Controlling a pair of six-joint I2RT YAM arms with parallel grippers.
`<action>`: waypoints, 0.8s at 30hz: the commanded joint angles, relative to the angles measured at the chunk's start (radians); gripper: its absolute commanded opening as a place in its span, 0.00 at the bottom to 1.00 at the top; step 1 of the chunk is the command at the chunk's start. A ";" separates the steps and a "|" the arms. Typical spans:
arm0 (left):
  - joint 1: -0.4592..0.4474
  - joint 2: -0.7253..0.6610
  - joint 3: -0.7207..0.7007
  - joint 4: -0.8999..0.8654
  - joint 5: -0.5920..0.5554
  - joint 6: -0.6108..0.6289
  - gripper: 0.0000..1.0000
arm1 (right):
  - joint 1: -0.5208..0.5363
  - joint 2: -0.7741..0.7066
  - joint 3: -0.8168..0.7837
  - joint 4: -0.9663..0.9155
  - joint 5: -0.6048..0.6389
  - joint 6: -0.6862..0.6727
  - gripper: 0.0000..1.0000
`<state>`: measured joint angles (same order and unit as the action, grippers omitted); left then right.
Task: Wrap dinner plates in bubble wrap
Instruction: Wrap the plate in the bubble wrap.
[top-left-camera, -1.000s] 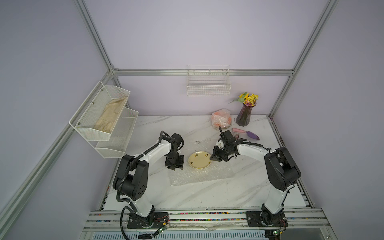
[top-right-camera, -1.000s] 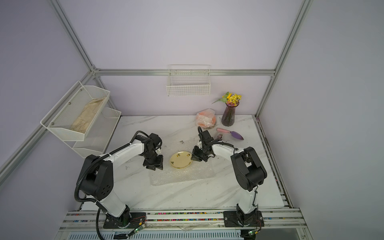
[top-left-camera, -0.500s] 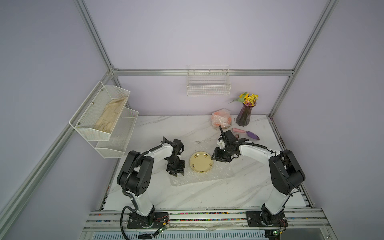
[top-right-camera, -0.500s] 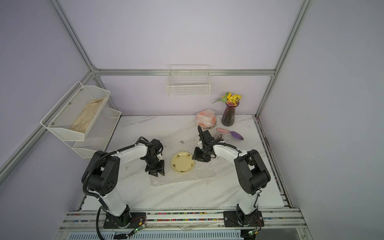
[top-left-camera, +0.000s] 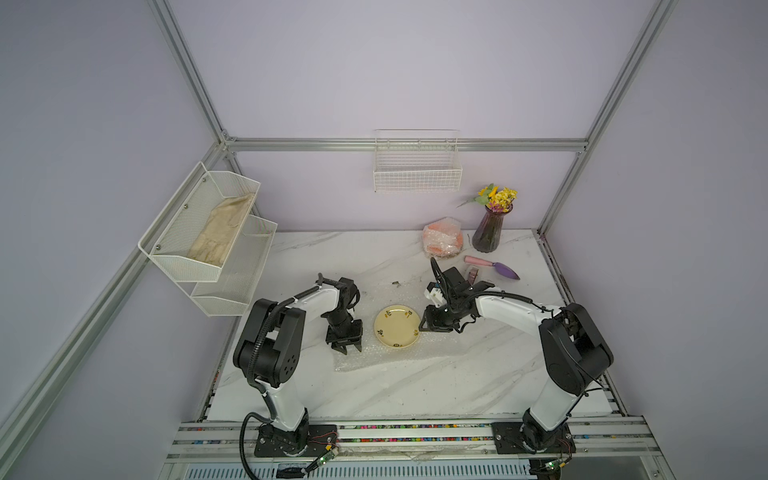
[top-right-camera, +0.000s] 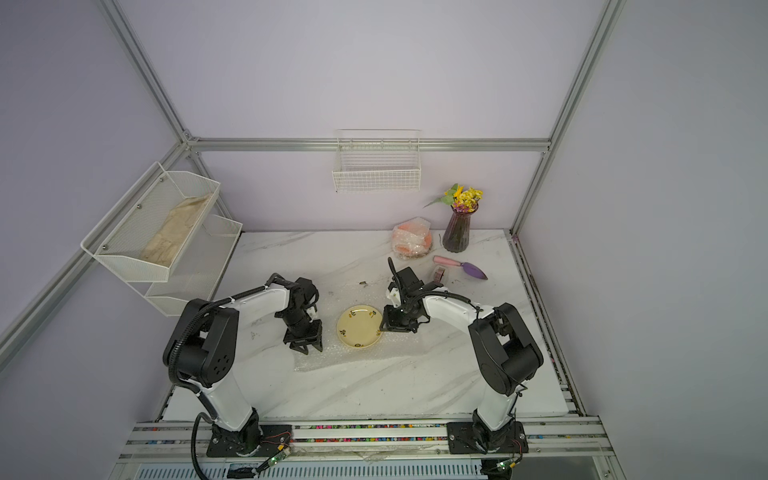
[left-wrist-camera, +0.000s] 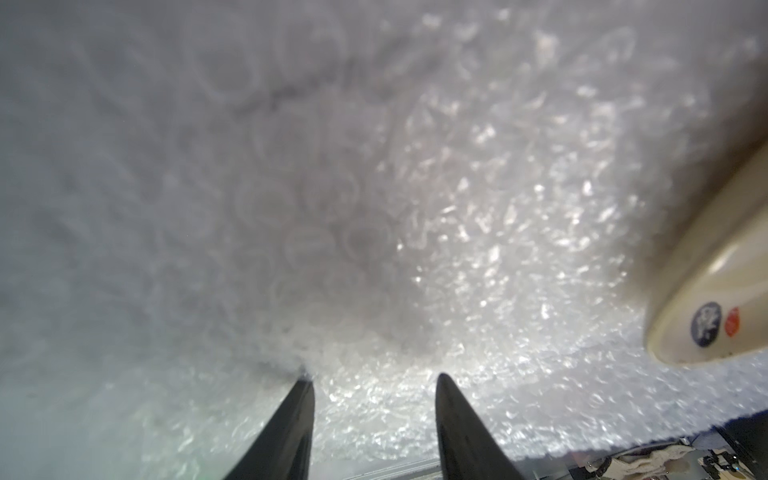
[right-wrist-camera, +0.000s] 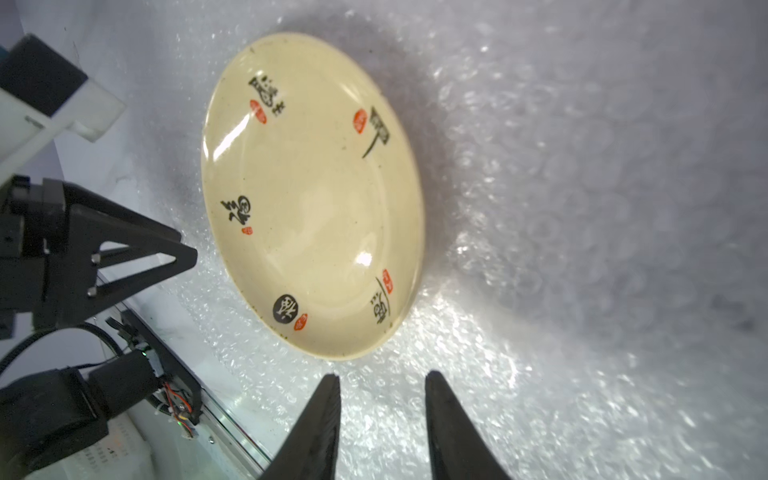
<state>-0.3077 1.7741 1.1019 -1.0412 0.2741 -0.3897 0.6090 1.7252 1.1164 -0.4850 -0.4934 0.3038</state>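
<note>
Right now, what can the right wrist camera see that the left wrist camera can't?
Only the right wrist view shows the whole face of the pale cream round plate with all its dark marks, plus the open right gripper. Only the left wrist view looks straight through the gap of the open left gripper. Both show the clear bubbly plastic sheet under the plate, but the left wrist view catches just the plate's rim.

The left wrist view crops the cream plate (left-wrist-camera: 715, 286); nearby bubble wrap (left-wrist-camera: 249, 166) blurs.
</note>
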 joint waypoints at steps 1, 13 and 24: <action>0.007 -0.072 0.074 -0.025 0.051 0.015 0.48 | 0.097 -0.086 -0.025 0.013 0.021 -0.304 0.37; 0.006 -0.072 0.091 -0.043 0.097 -0.039 0.48 | 0.322 -0.098 -0.156 -0.088 0.350 -1.099 0.44; 0.010 -0.063 -0.062 -0.031 -0.045 -0.105 0.49 | 0.365 -0.099 -0.220 0.073 0.554 -1.099 0.25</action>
<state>-0.3073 1.7218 1.0882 -1.0618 0.2928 -0.4587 0.9646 1.6371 0.9138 -0.4572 -0.0044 -0.7589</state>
